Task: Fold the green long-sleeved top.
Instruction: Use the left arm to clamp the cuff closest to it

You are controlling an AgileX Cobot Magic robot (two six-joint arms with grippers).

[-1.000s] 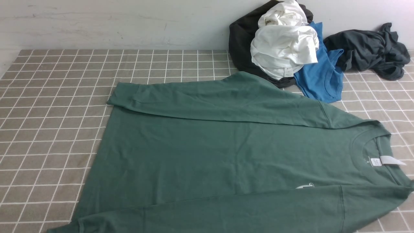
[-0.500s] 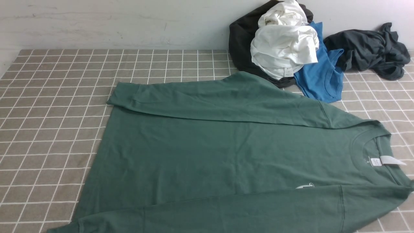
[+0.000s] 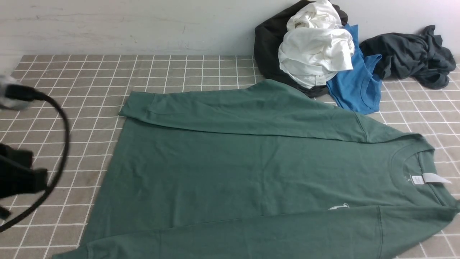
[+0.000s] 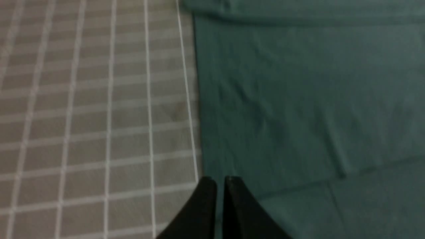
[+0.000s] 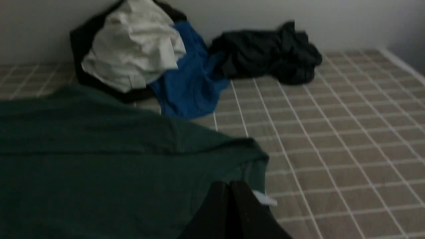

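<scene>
The green long-sleeved top [image 3: 251, 172] lies flat on the checked tablecloth, collar and white neck label [image 3: 433, 178] to the right, hem to the left. Both sleeves are folded in across the body, one along the far edge, one along the near edge. My left arm [image 3: 21, 176] shows blurred at the left edge, its jaws just visible there. In the left wrist view my left gripper [image 4: 220, 181] is shut and empty above the top's hem edge [image 4: 197, 99]. In the right wrist view my right gripper [image 5: 229, 186] is shut and empty above the collar [image 5: 252, 156].
A heap of clothes lies at the far right against the wall: a white garment [image 3: 316, 50] on a black one, a blue shirt [image 3: 354, 86] and a dark grey garment [image 3: 409, 54]. A black cable [image 3: 64, 136] loops from my left arm.
My left arm has come into the front view at the left edge; it was out of view before. The top has not moved.
</scene>
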